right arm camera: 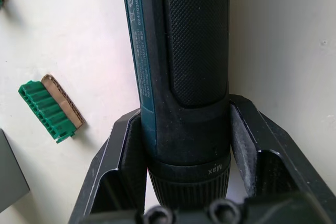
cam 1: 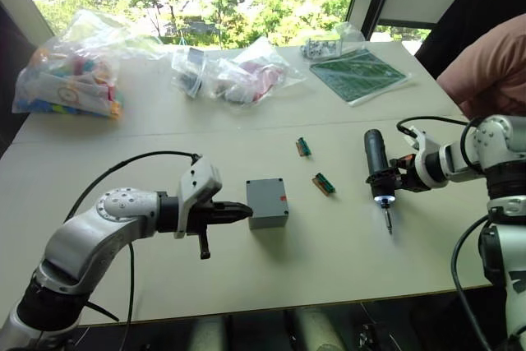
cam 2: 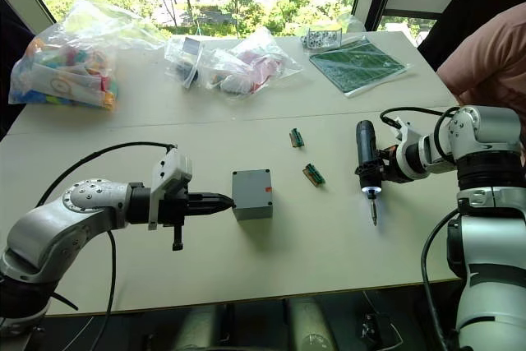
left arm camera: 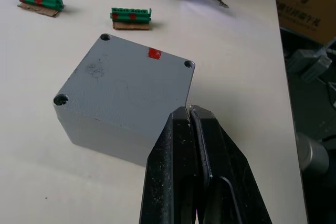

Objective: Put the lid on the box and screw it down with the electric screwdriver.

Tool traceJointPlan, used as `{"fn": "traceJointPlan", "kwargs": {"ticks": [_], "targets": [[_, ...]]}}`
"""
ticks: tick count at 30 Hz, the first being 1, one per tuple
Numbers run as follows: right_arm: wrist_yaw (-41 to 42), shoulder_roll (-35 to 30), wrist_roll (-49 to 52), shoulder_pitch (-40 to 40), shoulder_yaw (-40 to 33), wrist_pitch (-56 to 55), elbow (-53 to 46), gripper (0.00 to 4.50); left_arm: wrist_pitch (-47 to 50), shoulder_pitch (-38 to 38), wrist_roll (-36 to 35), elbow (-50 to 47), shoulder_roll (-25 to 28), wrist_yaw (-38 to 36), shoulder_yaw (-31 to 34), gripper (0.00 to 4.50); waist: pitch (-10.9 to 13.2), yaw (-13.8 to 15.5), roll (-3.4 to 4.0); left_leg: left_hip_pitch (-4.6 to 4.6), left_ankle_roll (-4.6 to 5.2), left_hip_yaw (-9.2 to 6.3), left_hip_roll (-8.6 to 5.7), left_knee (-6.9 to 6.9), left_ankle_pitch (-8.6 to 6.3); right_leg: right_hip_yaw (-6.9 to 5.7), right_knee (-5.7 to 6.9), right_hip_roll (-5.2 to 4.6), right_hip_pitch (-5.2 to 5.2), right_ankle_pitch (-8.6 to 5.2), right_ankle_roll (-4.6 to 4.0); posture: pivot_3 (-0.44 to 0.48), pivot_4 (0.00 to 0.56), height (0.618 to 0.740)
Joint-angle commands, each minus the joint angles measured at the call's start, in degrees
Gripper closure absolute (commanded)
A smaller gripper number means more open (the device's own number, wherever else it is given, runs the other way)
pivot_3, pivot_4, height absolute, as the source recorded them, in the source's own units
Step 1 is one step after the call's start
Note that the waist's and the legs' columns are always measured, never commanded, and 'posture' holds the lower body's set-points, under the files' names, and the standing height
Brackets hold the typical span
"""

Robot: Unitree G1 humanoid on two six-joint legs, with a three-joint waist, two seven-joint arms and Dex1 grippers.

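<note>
Left claw (cam 1: 244, 212) pinched shut, empty, tips just touching the near corner of the box (cam 1: 267, 202). The lid (left arm camera: 126, 80) looks already seated on the box: flat grey top, screw holes at the corners, red mark near one edge. Box sits straight ahead of the left claw on the desk (cam 1: 164, 154). Judging by looks it is rigid moulded plastic, light and smooth-sided, so it will likely slide if pushed from one side only; best taken across two opposite side walls, low down, keeping the corner holes free.

Right claw (cam 2: 380, 172) clamped on the electric screwdriver (cam 1: 377, 166), fingers on either side of the barrel near its collar. Bit points toward the near edge of the desk, tip light on. Tool looks stiff with a textured grip, unlikely to slip; the thin bit is the fragile part.

Between the claws lie two small green connectors (cam 1: 323, 183), the box well apart from the screwdriver. Beyond them, plastic bags (cam 1: 70, 71) and a green board (cam 1: 357, 74).
</note>
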Motion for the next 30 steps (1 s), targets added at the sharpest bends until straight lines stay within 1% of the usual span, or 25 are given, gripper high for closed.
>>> {"fn": "traceJointPlan", "kwargs": {"ticks": [1,2,3,6,9,10,11,13,14,16,18,19,20,21,22,24,25,26,28,30], "targets": [[-0.2,-0.2,-2.3,-1.0,-2.3,-0.2,-2.5,0.6,-0.3,-1.8,-0.6,2.4,0.3,1.0,3.3,4.5,0.0,0.0,0.0,0.0,0.0,0.0,0.0,0.01,0.0,0.0,0.0,0.0,0.01,0.0,0.0,0.0,0.15,0.74],[-0.5,0.0,-3.0,-1.0,-2.8,-0.4,-2.5,0.28,-0.2,-2.1,-0.5,3.3,0.4,1.2,3.5,4.5,0.0,0.0,0.0,0.01,0.0,0.0,0.0,0.03,0.0,0.0,0.0,0.0,0.02,0.01,0.01,0.0,0.15,0.74],[-0.3,-0.4,-3.5,-1.0,-3.0,-1.4,-2.5,0.06,0.0,-2.5,-0.7,4.5,0.5,1.3,4.3,4.5,0.0,0.0,0.0,0.01,0.0,-0.01,0.0,0.03,0.0,0.0,0.0,0.0,0.02,0.02,0.0,0.0,0.15,0.74],[0.9,-1.4,-4.3,-1.2,-5.4,-4.6,-3.3,0.06,0.0,-2.1,-1.4,6.5,2.3,0.0,6.7,4.5,0.0,0.0,0.0,0.01,0.0,-0.01,-0.02,0.05,0.0,0.0,0.01,0.0,0.03,0.04,0.02,0.0,0.15,0.74],[8.1,-3.8,-2.0,1.6,-9.1,-13.4,-10.8,0.06,2.2,0.6,-4.5,6.9,4.7,-1.0,11.5,4.5,0.0,-0.1,0.03,0.0,0.0,0.02,-0.01,-0.01,0.0,0.01,-0.02,-0.01,0.0,0.05,0.05,0.0,0.15,0.74],[13.3,-5.1,-0.2,6.6,-12.0,-18.4,-17.1,0.06,3.7,3.5,-6.2,5.5,5.1,-0.9,13.4,4.5,0.0,0.0,0.02,0.01,0.0,0.02,-0.01,-0.06,0.0,0.01,-0.02,-0.01,-0.02,0.05,0.08,0.0,0.15,0.74],[16.6,-5.9,1.0,10.3,-14.1,-21.7,-21.4,0.06,4.7,5.5,-7.4,4.4,5.3,-0.7,14.6,4.5,0.0,0.0,0.02,0.01,0.0,-0.02,0.0,-0.18,0.0,-0.02,-0.03,0.01,-0.04,0.04,0.1,0.0,0.15,0.74],[25.2,-6.3,4.8,23.9,-21.9,-28.6,-33.2,0.06,6.3,13.6,-9.0,0.0,6.3,-0.9,16.5,4.5,-0.1,0.2,-0.06,0.07,0.02,-0.1,0.06,-0.25,-0.01,-0.12,-0.03,0.02,0.04,-0.03,0.19,0.0,0.15,0.74],[28.8,-6.1,6.0,30.3,-24.5,-31.2,-37.8,0.06,7.1,16.5,-10.2,-1.5,6.4,-0.8,17.4,4.5,-0.1,0.3,-0.07,0.07,0.07,-0.19,0.11,-0.27,-0.04,-0.22,-0.06,0.03,0.09,-0.05,0.21,0.0,0.15,0.74],[34.1,-6.5,7.2,41.3,-26.6,-33.8,-44.7,0.06,8.0,21.0,-12.0,-3.6,6.5,-0.6,18.9,4.5,-0.1,1.0,-0.12,-0.01,0.25,-0.26,0.15,-0.28,-0.15,-0.33,-0.17,0.03,0.12,-0.09,0.23,0.0,0.15,0.74],[37.3,-7.0,7.3,50.1,-27.6,-36.0,-48.7,0.06,8.6,24.6,-13.8,-5.6,6.1,0.1,20.0,4.5,0.0,1.5,-0.03,0.07,0.41,-0.17,0.14,-0.16,-0.27,-0.29,-0.11,-0.02,0.21,-0.2,0.22,0.0,0.15,0.74],[40.5,-8.0,7.7,54.6,-27.3,-36.5,-49.9,0.06,8.8,26.3,-14.5,-6.7,5.7,0.7,20.0,4.5,0.0,1.5,-0.03,0.04,0.4,-0.1,0.09,-0.07,-0.26,-0.24,-0.07,-0.07,0.15,-0.19,0.21,0.0,0.15,0.74],[42.7,-8.2,8.1,57.7,-27.5,-37.5,-50.6,0.06,8.9,27.7,-15.1,-7.6,5.3,1.1,20.0,4.5,0.0,1.5,0.01,0.11,0.4,-0.08,0.09,-0.02,-0.26,-0.21,-0.07,-0.07,0.22,-0.17,0.19,0.0,0.15,0.74],[44.2,-8.6,9.2,59.5,-27.7,-36.6,-50.8,0.06,8.9,28.7,-15.4,-8.1,5.1,1.4,20.0,4.5,0.0,1.5,0.0,0.18,0.38,-0.06,0.08,0.14,-0.25,-0.19,-0.07,-0.07,0.33,-0.26,-0.12,0.0,0.15,0.74],[45.2,-9.0,9.7,61.0,-27.7,-36.7,-51.2,0.06,8.8,29.7,-15.8,-8.6,4.9,1.6,20.2,4.5,0.0,1.4,-0.07,0.3,0.35,-0.07,0.08,0.17,-0.24,-0.18,-0.11,-0.06,0.48,-0.21,-0.19,0.0,0.15,0.74],[47.1,-10.1,10.0,63.2,-27.1,-37.1,-51.7,0.06,9.0,31.7,-17.1,-9.8,4.5,2.2,20.0,4.5,0.0,1.1,-0.11,0.94,0.31,-0.02,0.16,0.46,-0.26,-0.16,-0.14,-0.04,1.06,-0.21,-0.18,0.0,0.15,0.74],[48.3,-10.8,9.0,64.6,-26.3,-38.5,-52.1,0.06,8.8,32.8,-17.0,-10.5,4.6,2.4,19.5,4.5,0.0,1.0,-0.1,1.08,0.27,-0.01,0.22,0.55,-0.29,-0.15,-0.21,-0.03,1.22,-0.22,-0.18,0.0,0.15,0.74],[49.0,-11.3,8.4,65.4,-25.8,-39.3,-52.4,0.06,8.6,33.5,-16.9,-11.0,4.7,2.5,19.1,4.5,0.0,0.8,-0.04,1.09,0.11,-0.08,0.23,0.58,-0.38,-0.16,-0.36,-0.02,1.22,-0.22,-0.18,0.0,0.15,0.74],[49.7,-12.2,7.8,66.8,-25.0,-40.1,-52.9,0.06,8.9,34.8,-17.4,-11.6,5.3,2.5,18.9,4.5,-0.1,0.6,0.07,1.07,0.06,-0.25,0.37,0.49,-0.41,-0.37,-1.04,0.02,1.28,-0.22,-0.19,0.0,0.15,0.74],[49.7,-12.1,8.2,66.9,-24.0,-40.4,-53.0,0.06,9.5,34.6,-19.6,-11.7,3.9,4.3,18.7,4.5,-0.1,0.5,0.03,1.09,0.06,-0.16,0.47,0.48,-0.41,-0.47,-1.14,-0.08,1.25,-0.21,-0.21,0.0,0.15,0.74]]}}
